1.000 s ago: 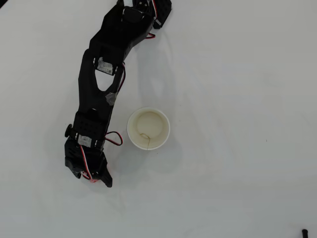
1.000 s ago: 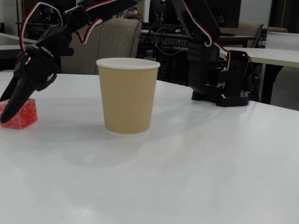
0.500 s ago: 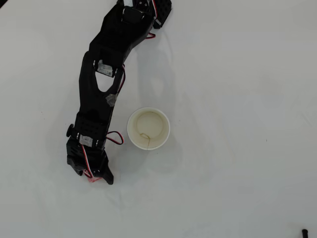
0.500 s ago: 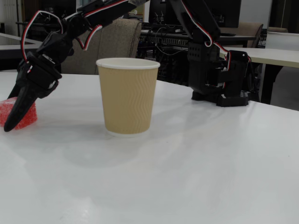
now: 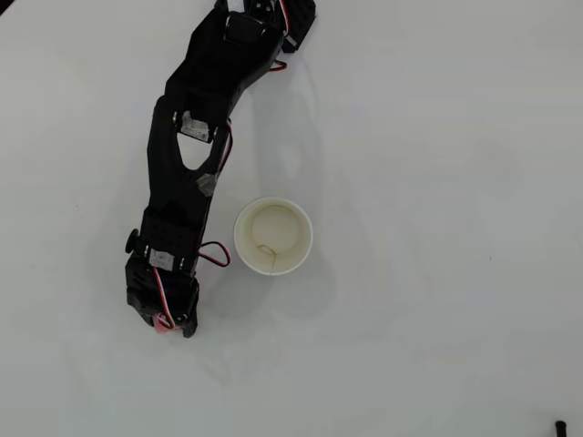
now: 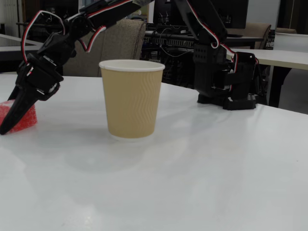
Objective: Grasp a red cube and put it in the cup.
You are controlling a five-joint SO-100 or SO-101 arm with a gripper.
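Here the black two-finger gripper [image 6: 10, 126] reaches down to the table around the small speckled red cube [image 6: 24, 117], apparently clasping it, while the tan ribbed paper cup [image 6: 131, 98] stands just beside the gripper, toward the arm's base.

No lettering, label or number can be read on the cup [image 6: 132, 98], the arm [image 5: 187, 173] or the white table [image 6: 202, 168]; background clutter in the fixed view appears too blurred to show any.

fixed view | red cube [image 6: 21, 117] left of cup [image 6: 131, 98] | both on table [image 6: 202, 173]
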